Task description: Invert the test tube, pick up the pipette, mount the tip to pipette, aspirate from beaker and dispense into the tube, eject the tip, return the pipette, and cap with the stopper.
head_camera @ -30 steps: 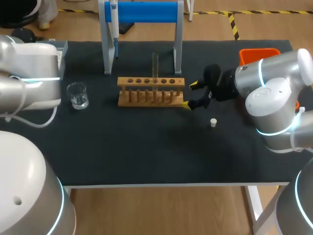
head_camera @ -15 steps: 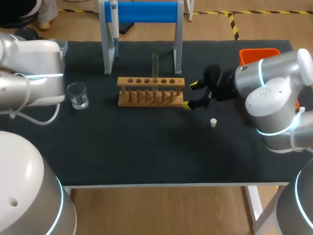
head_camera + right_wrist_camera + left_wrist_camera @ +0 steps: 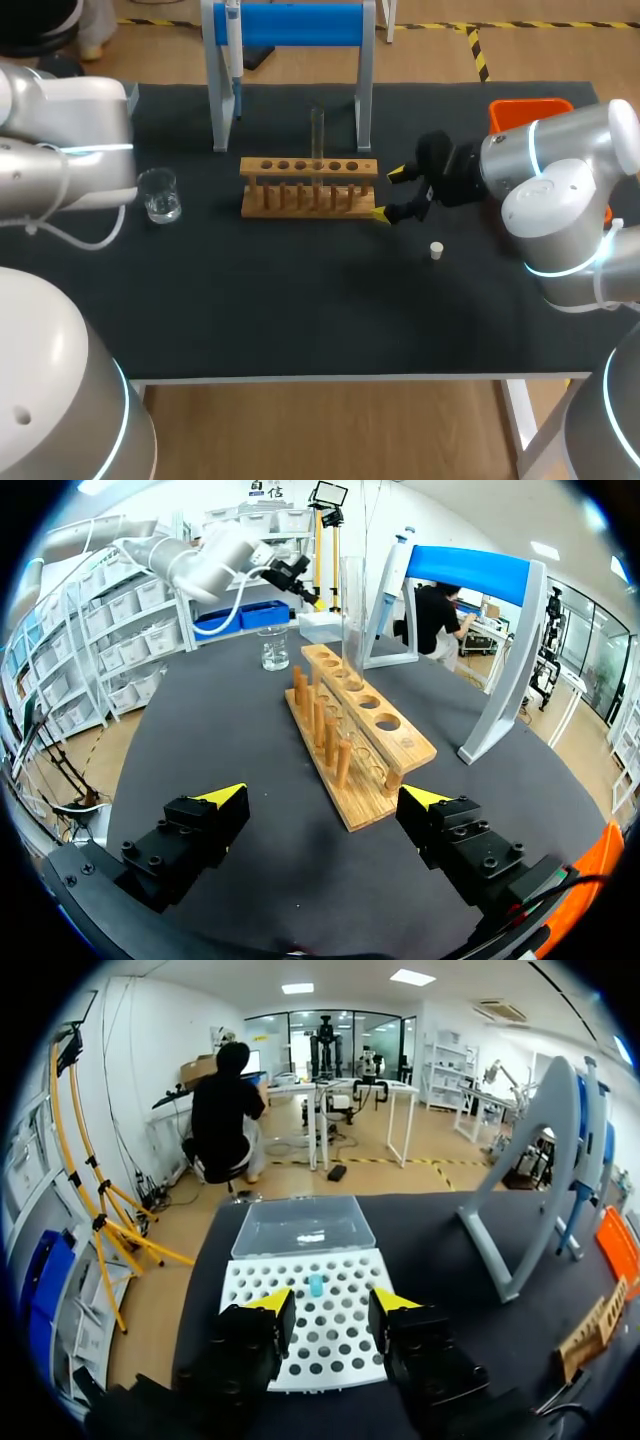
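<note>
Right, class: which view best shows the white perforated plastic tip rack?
Left wrist view: the white perforated plastic tip rack lies ahead of the part-open fingers, holes clear. Head view: mostly hidden behind the left arm. Right wrist view: a distant white shape.

Laboratory bench: wooden test-tube rack (image 3: 308, 186), pipette stand (image 3: 290, 25) at its 12 o'clock, beaker (image 3: 158, 194) at 9 o'clock.

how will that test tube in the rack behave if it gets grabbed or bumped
The test tube looks like clear glass, so it is probably fragile and slippery under a hard squeeze. It stands tall and narrow in one hole of the wooden rack, so a sideways push would likely tilt it. Slender as it is, it is probably light.
</note>
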{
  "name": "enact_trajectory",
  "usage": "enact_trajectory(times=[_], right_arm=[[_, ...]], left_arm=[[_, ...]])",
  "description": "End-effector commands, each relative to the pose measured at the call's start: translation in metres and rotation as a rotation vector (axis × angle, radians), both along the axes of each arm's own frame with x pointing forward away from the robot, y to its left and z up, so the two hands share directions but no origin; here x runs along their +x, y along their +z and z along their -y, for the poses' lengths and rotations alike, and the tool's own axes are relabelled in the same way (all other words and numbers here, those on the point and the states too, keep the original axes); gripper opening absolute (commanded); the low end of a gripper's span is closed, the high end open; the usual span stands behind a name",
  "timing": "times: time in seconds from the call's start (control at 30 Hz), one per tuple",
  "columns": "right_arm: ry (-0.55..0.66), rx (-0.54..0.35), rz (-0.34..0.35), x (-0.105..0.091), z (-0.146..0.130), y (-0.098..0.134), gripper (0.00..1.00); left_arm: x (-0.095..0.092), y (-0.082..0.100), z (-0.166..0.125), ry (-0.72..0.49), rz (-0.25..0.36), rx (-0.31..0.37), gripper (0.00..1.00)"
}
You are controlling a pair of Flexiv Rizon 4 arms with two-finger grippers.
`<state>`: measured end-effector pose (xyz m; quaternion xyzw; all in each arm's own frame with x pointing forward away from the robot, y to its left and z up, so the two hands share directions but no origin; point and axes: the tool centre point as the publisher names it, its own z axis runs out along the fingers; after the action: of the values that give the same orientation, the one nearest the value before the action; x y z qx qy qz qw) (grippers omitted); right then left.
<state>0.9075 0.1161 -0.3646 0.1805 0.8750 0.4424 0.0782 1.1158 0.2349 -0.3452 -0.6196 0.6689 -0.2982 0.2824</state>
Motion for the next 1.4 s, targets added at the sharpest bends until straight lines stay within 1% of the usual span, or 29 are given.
enact_trajectory(times=[0.03, 0.3, 0.83, 0.97, 1.4], right_arm=[[0.001, 0.0, -0.001, 0.0, 0.001, 0.0, 1.0], [0.001, 0.0, -0.001, 0.0, 0.001, 0.0, 1.0], [0.001, 0.0, -0.001, 0.0, 0.001, 0.0, 1.0], [0.001, 0.0, -0.001, 0.0, 0.001, 0.0, 1.0], [0.001, 0.0, -0.001, 0.0, 0.001, 0.0, 1.0]], left_arm=[[0.007, -0.004, 0.0, 0.0, -0.002, 0.001, 0.45], [0.013, -0.007, 0.001, -0.003, -0.006, -0.002, 0.41], [0.022, -0.014, -0.003, 0.015, -0.016, -0.011, 0.39], [0.024, -0.014, -0.004, 0.018, -0.017, -0.014, 0.36], [0.025, -0.018, -0.006, 0.029, -0.025, -0.016, 0.34]])
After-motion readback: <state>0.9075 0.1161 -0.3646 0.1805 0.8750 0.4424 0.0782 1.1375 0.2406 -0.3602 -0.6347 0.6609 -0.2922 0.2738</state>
